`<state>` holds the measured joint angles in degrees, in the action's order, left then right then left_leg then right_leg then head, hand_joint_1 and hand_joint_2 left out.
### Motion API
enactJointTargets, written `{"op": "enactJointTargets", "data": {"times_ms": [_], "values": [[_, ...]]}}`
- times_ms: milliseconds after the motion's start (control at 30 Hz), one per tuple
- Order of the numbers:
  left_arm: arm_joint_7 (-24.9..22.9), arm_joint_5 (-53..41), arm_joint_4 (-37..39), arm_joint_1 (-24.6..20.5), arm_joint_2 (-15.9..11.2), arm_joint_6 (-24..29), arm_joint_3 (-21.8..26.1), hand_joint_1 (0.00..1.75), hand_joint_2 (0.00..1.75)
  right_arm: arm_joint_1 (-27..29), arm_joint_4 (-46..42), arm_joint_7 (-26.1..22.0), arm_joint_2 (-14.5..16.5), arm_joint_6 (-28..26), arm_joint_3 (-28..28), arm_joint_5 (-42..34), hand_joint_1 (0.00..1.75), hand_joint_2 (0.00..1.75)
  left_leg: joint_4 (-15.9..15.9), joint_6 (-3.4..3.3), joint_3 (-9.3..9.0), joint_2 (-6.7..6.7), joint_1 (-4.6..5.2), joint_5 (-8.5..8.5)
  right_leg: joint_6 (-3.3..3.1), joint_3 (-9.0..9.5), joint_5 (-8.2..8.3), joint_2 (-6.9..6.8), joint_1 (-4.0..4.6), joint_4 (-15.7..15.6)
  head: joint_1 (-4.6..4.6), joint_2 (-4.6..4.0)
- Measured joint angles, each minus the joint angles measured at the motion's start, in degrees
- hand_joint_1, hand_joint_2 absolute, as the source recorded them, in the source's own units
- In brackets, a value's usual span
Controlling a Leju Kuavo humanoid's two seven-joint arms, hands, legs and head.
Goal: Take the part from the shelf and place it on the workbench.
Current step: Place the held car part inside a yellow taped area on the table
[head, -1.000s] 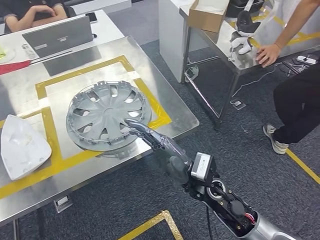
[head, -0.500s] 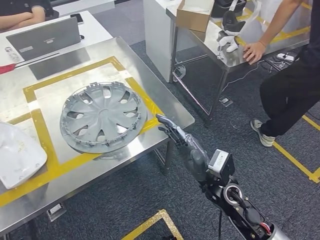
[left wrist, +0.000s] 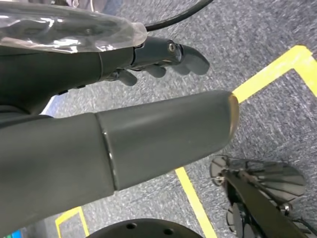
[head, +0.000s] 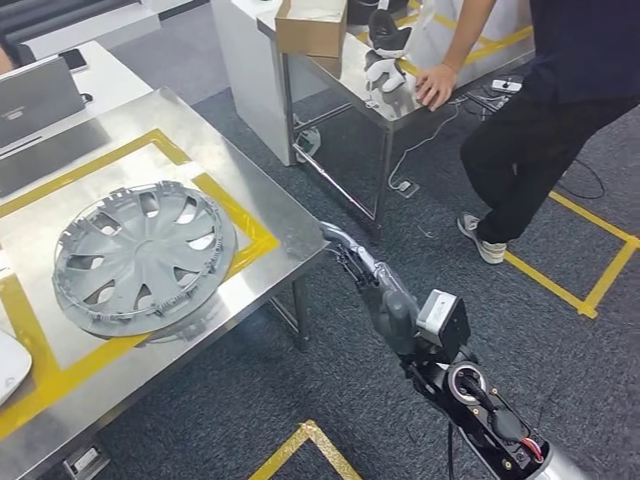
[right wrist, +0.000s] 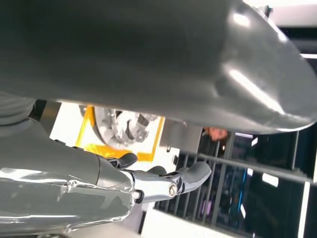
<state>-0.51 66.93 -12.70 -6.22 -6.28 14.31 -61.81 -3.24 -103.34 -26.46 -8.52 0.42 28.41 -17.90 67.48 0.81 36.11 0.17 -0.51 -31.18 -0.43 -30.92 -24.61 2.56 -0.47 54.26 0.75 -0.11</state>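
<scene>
Hubcap (head: 140,258) lies flat on the steel surface (head: 226,130), inside the yellow tape rectangle (head: 249,232), its rim near the tape on the right side. In the right wrist view the hubcap (right wrist: 125,124) shows past the thumb, on the yellow-taped surface.

Right robot hand (head: 370,277) is off the surface edge, above the grey carpet (head: 226,400), fingers stretched out straight and apart, holding nothing; fingertips point toward the surface corner, apart from the hubcap. Right wrist view agrees: fingers (right wrist: 186,178) extended, nothing in them.

Left robot hand (left wrist: 112,99) hangs over carpet with yellow floor tape (left wrist: 194,198); fingers (left wrist: 168,54) extended, apart from the thumb, nothing held.

White part (head: 9,365) at the left edge of the surface, cut off by the frame. Laptop (head: 38,95) at the far left. Person (head: 558,100) stands at right, hand (head: 435,85) resting on a second surface (head: 355,80) that carries a cardboard box (head: 311,25).
</scene>
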Motion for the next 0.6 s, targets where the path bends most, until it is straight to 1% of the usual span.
{"op": "enactJointTargets", "data": {"times_ms": [33,67,100,133,167,200,233,267,300,333,367,400,433,467,500,533,567,600], "values": [[0.0,0.1,0.0,0.0,0.0,0.0,0.0,0.0,0.0,0.0,0.1,-0.1,0.0,0.0,-0.2,-0.2,0.0,0.0,-4.4,-0.08,-1.96,-0.8,-0.15,2.26,0.11,0.03,0.0,0.54,-0.03,0.0,-0.08,0.0],[0.0,0.1,0.0,0.0,0.0,0.1,0.0,0.0,0.0,0.0,0.3,-0.3,0.0,0.0,-0.3,-0.4,0.0,0.0,-8.4,-0.19,-3.71,-1.73,-0.26,3.92,0.32,-0.07,-0.05,1.07,0.04,0.2,-0.17,0.0],[-0.1,0.2,0.0,0.0,-0.1,0.1,0.0,0.0,0.0,0.0,0.4,-0.4,0.0,0.0,-0.4,-0.6,0.0,0.0,-11.3,-0.32,-4.92,-2.5,-0.33,4.94,0.61,-0.21,-0.05,1.56,0.09,0.3,-0.15,0.0],[-0.2,0.2,0.0,-0.1,-0.1,0.1,0.0,0.0,0.0,-0.1,0.5,-0.4,0.0,0.0,-0.6,-0.7,0.0,0.0,-12.7,-0.5,-5.5,-3.03,-0.34,5.28,0.94,-0.38,-0.02,2.0,0.1,0.4,-0.1,0.0],[-0.3,0.2,0.0,-0.1,0.0,0.2,0.0,0.0,0.0,-0.1,0.6,-0.5,0.0,0.0,-0.6,-0.8,0.0,0.0,-13.0,-0.76,-5.56,-2.88,-0.21,5.23,1.31,-0.53,0.05,2.45,0.1,0.4,-0.02,0.0],[-0.5,0.2,0.0,-0.2,0.0,0.3,0.0,0.0,0.0,-0.1,0.7,-0.5,0.0,0.0,-0.7,-0.8,0.0,0.0,-13.1,-1.11,-5.57,-2.42,-0.19,5.35,1.66,-0.61,0.12,2.85,0.0,0.3,0.12,0.0],[-0.7,0.3,0.0,-0.2,0.0,0.5,0.0,0.0,0.0,0.0,0.8,-0.5,-0.1,0.0,-0.8,-0.8,0.0,0.0,-13.2,-1.49,-5.64,-1.94,-0.18,5.49,1.92,-0.79,-0.14,2.65,-0.08,0.7,0.16,0.0],[-1.0,0.3,0.0,-0.3,0.0,0.6,0.0,0.0,0.0,-0.1,0.9,-0.5,-0.1,-0.1,-0.9,-0.8,0.0,0.0,-13.5,-1.91,-5.71,-1.47,-0.18,5.63,2.15,-1.36,-0.99,1.94,-0.11,2.0,0.33,0.0],[-1.1,0.3,0.0,-0.3,0.1,0.7,0.0,0.0,0.0,-0.2,1.0,-0.5,-0.1,-0.1,-1.0,-0.8,0.0,0.0,-13.7,-2.25,-5.76,-0.98,-0.21,5.75,2.32,-2.44,-2.49,0.85,-0.13,4.4,0.57,0.0],[-1.3,0.4,0.0,-0.3,0.0,0.9,0.0,0.0,0.0,-0.2,1.1,-0.5,-0.1,-0.3,-1.0,-0.9,0.0,0.0,-13.7,-2.46,-5.79,-0.53,-0.13,5.77,2.45,-4.04,-4.48,-0.45,-0.17,8.1,0.88,0.0],[-1.4,0.4,0.0,-0.2,0.0,1.0,0.0,0.0,0.0,-0.3,1.3,-0.5,-0.1,-0.4,-1.1,-0.9,0.0,0.0,-13.7,-2.62,-5.77,-0.09,-0.05,5.74,2.61,-5.9,-6.47,-1.29,-0.2,12.2,1.2,0.0],[-1.4,0.4,0.0,-0.1,0.0,1.0,0.0,0.0,0.0,-0.3,1.5,-0.4,-0.1,-0.7,-1.1,-1.0,0.0,0.0,-13.7,-2.66,-5.77,0.4,0.04,5.72,2.77,-7.45,-7.82,-1.71,-0.24,15.8,1.42,0.0],[-1.5,0.4,0.0,-0.1,-0.1,1.1,0.0,0.0,0.0,-0.3,1.9,-0.3,-0.2,-0.9,-1.2,-1.2,0.0,0.0,-13.7,-2.69,-5.77,0.88,0.11,5.69,2.88,-8.25,-8.17,-1.9,-0.26,17.6,1.58,0.0],[-1.5,0.4,0.0,-0.1,-0.1,1.1,0.0,0.0,0.0,-0.2,2.2,-0.2,-0.2,-1.3,-1.2,-1.4,0.0,0.0,-13.7,-2.68,-5.79,1.34,0.17,5.66,2.89,-7.9,-7.38,-2.04,-0.25,17.1,1.7,0.0],[-1.4,0.4,0.0,-0.1,0.0,1.1,0.0,0.0,0.0,-0.2,2.5,-0.1,-0.2,-1.6,-1.3,-1.7,0.0,0.0,-13.7,-2.63,-5.86,1.77,0.22,5.6,2.79,-6.42,-5.67,-2.31,-0.22,14.2,1.83,0.0],[-1.3,0.4,0.0,-0.1,0.0,1.1,0.0,0.0,0.0,-0.1,2.8,0.0,-0.2,-1.9,-1.5,-1.9,0.0,0.0,-13.7,-2.53,-5.97,2.14,0.26,5.53,2.57,-4.18,-3.6,-3.0,-0.14,9.9,1.96,0.0],[-1.3,0.4,0.0,-0.1,0.0,1.1,0.0,0.0,0.0,-0.1,3.2,0.0,-0.2,-2.2,-1.7,-2.2,0.0,0.0,-13.6,-2.37,-6.06,2.49,0.4,5.42,2.29,-2.05,-2.05,-3.79,0.09,5.7,2.09,0.0],[-1.2,0.4,0.0,-0.2,0.0,1.1,0.0,0.0,0.0,-0.2,3.5,0.0,-0.2,-2.4,-1.9,-2.4,0.0,0.0,-13.6,-2.17,-6.12,2.81,0.51,5.33,1.95,-0.55,-1.05,-4.34,0.3,2.6,2.18,0.0]]}}
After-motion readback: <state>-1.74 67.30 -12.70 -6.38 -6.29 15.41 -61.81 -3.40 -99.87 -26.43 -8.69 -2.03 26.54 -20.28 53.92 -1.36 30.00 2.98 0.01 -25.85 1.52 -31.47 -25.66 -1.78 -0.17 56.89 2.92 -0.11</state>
